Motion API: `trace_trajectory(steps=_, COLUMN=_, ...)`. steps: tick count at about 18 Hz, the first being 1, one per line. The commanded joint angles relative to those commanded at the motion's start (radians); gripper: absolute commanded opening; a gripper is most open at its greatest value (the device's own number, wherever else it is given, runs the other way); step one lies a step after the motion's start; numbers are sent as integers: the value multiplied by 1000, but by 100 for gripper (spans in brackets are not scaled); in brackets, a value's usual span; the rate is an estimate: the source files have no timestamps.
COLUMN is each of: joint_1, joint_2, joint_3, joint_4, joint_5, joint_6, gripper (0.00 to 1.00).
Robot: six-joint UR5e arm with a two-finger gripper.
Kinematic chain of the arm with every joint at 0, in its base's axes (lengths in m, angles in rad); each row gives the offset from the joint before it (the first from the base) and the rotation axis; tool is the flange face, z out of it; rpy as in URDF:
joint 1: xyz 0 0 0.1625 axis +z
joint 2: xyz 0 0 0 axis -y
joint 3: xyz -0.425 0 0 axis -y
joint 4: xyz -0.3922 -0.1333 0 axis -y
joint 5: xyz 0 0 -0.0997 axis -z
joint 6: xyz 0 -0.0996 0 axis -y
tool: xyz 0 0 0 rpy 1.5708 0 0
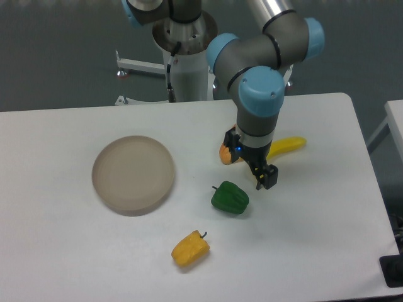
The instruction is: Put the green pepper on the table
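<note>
The green pepper (230,197) is glossy dark green and lies on the white table (315,239), just right of centre. My gripper (265,177) hangs just to the right of it and slightly above, apart from it. Its dark fingers (270,176) hold nothing; from this angle I cannot tell how wide the jaws stand.
A yellow pepper (190,248) lies in front of the green one. An orange pepper (225,153) sits partly hidden behind the wrist. A yellow banana (288,146) lies to the right behind the gripper. A round tan dish (133,173) stands at the left.
</note>
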Motion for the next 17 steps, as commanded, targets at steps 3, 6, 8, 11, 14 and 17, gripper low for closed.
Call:
trace_trajectory(steps=3, joint_1=17, joint_2=0, joint_3=28, joint_4=-45, joint_5=2, joint_6=46, gripper=100)
trace_trajectory(steps=6, joint_1=17, joint_2=0, joint_3=25, joint_4=-45, joint_5=3, joint_6=46, gripper=100)
trace_trajectory(steps=8, joint_1=15, joint_2=-2, joint_3=22, joint_4=-43, joint_5=2, joint_6=48, gripper=100)
trace_trajectory(steps=11, joint_1=15, joint_2=-3, joint_3=19, joint_4=-43, joint_5=2, joint_6=86, gripper=100)
trace_trajectory(steps=14, joint_1=17, joint_2=-3, joint_3=19, joint_4=-43, joint_5=2, joint_6=86, gripper=100)
trace_trajectory(steps=17, joint_1=17, joint_2=-3, joint_3=18, joint_4=-42, joint_5=2, joint_6=86, gripper=100)
